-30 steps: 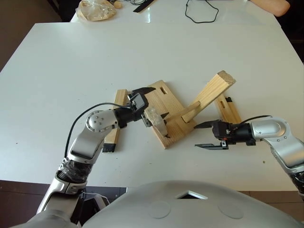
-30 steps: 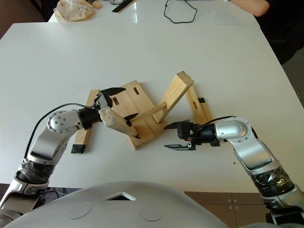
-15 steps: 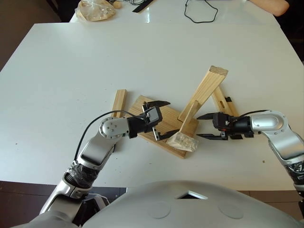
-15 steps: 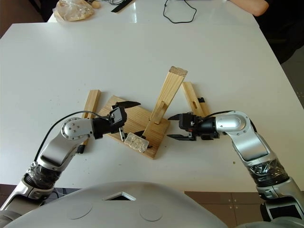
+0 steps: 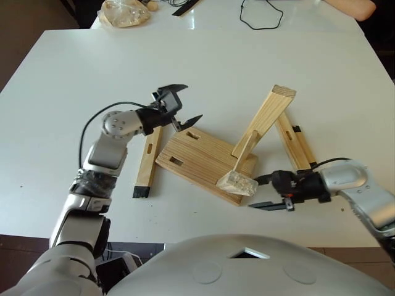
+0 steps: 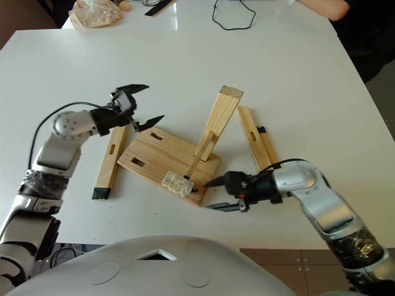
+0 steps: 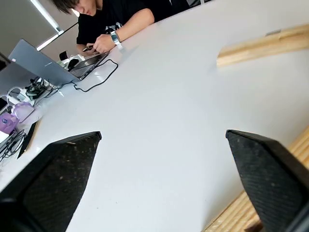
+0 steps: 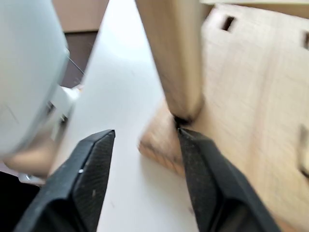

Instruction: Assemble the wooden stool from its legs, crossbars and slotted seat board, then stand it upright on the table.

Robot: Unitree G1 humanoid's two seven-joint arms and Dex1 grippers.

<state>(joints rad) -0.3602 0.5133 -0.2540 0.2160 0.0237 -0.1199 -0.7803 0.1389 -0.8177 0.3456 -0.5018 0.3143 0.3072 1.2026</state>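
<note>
Your white worktop [image 5: 203,68] carries every part of the stool, none of it standing as a stool yet. The seat board [image 5: 197,163] lies flat near the near edge, about midway between the left and right edges, with its slots facing up.

One leg [image 5: 266,118] rises from the right part of the board and leans toward the far-right corner. A second leg [image 5: 148,157] lies flat just left of the board, pointing from the near edge to the far edge. A third leg [image 5: 295,148] lies flat on the right, just beside the leaning one.

You can see a crumpled bag [image 5: 125,12] at the far-left corner.

Your left gripper [image 5: 191,103] hangs over the board's far-left corner, close to the far end of the left leg. Its fingers [image 7: 53,183] are spread wide and hold nothing, with bare worktop between them.

Your right gripper [image 5: 254,193] sits low by the board's near-right corner. It is also spread and empty, and the wrist view shows one finger [image 8: 212,183] close against the foot of the wood standing there.

A thinner crossbar [image 5: 245,143] runs from the leaning leg's lower part across to another standing leg. That leg's pale rough end shows above the board's near edge. A thin black cable [image 5: 262,15] loops at the far edge.
</note>
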